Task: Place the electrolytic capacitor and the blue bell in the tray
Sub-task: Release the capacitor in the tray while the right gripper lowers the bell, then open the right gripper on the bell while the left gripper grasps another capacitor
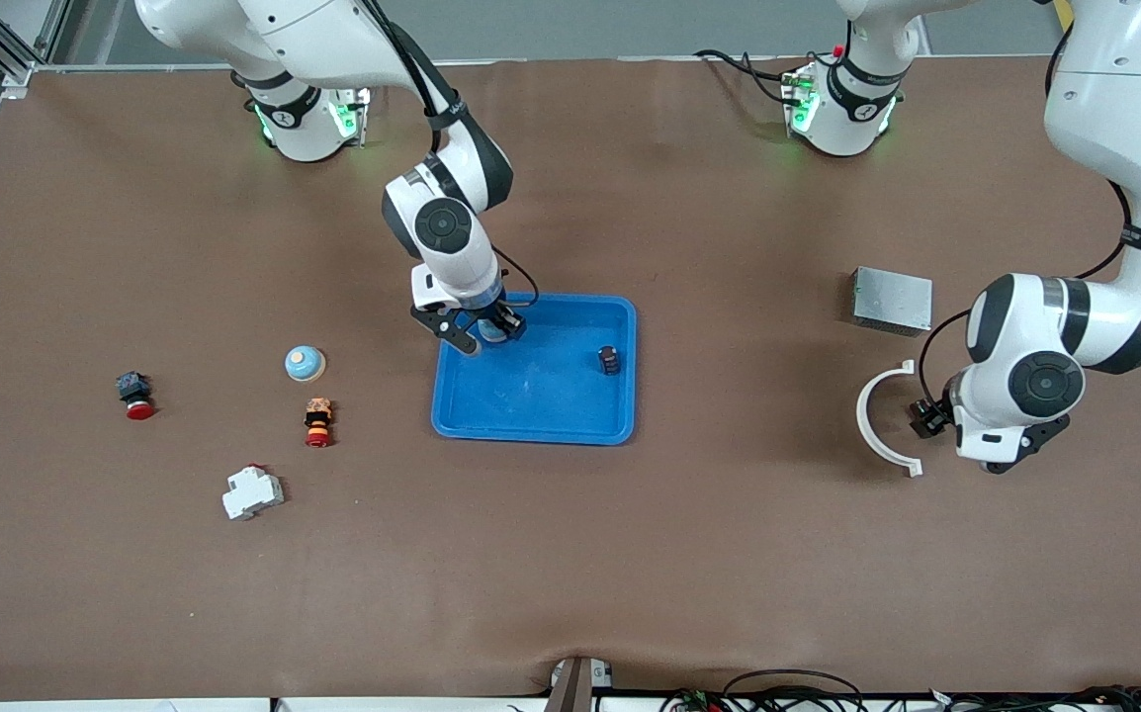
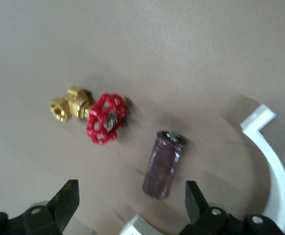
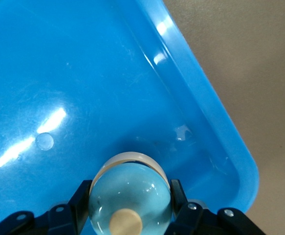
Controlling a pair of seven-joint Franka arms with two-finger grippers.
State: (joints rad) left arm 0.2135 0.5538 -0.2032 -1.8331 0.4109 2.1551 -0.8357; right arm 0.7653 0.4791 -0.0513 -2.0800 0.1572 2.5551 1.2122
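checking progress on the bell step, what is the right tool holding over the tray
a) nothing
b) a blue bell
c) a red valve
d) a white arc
b: the right wrist view shows the right tool shut on a blue bell over a corner of the tray; the front view shows that tool there too.

Inside the tray (image 1: pixel 570 430), only a dark capacitor (image 1: pixel 609 360) obstructs.
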